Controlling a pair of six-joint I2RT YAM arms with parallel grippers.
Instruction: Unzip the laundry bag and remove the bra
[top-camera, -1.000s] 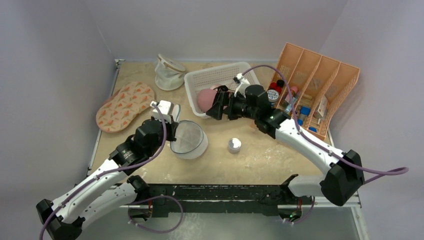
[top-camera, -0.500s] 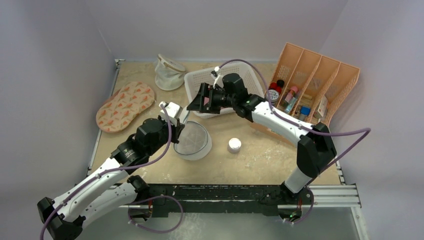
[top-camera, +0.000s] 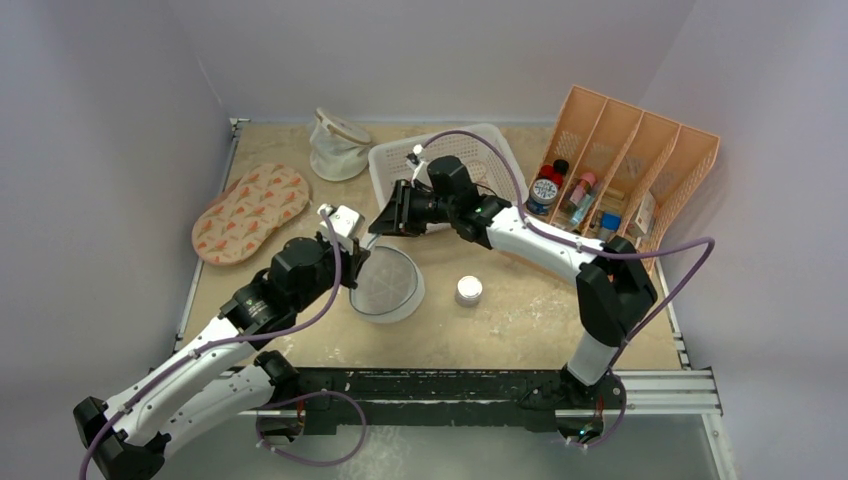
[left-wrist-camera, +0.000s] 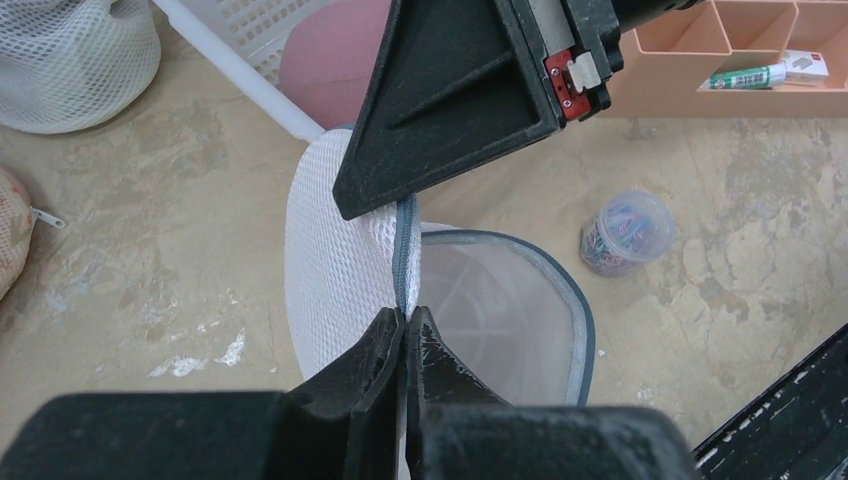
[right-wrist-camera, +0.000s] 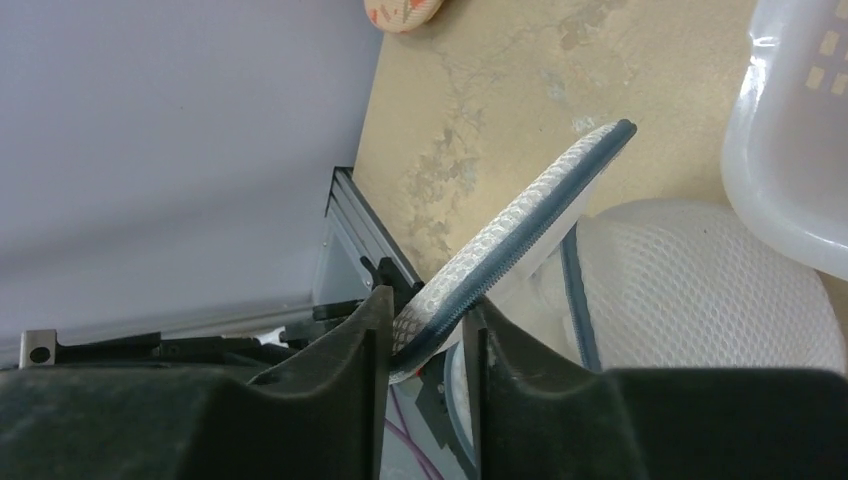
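Observation:
The laundry bag (top-camera: 385, 285) stands open on the table, a white mesh drum with a grey-blue zipper rim (left-wrist-camera: 580, 300). My left gripper (top-camera: 352, 262) is shut on the far-left rim, pinching the zipper band (left-wrist-camera: 403, 250) between its fingertips (left-wrist-camera: 385, 335). My right gripper (top-camera: 383, 222) hangs over the bag's far edge. Its jaws have narrowed onto the raised circular lid (right-wrist-camera: 520, 215), whose edge lies slantwise between the fingers (right-wrist-camera: 365, 330). The pink bra (left-wrist-camera: 325, 60) lies in the white basket behind the bag; in the top view the right arm hides it.
White basket (top-camera: 480, 145) at the back centre. A mesh pouch with tan rim (top-camera: 338, 145) and an orange-patterned oval pad (top-camera: 250, 212) lie back left. A small silver jar (top-camera: 468, 290) stands right of the bag. An orange divider tray (top-camera: 640, 170) holds bottles at right.
My right gripper has swung left from the basket to the bag's far edge, and its jaws have closed in on the lid. The left gripper has kept its pinch on the rim.

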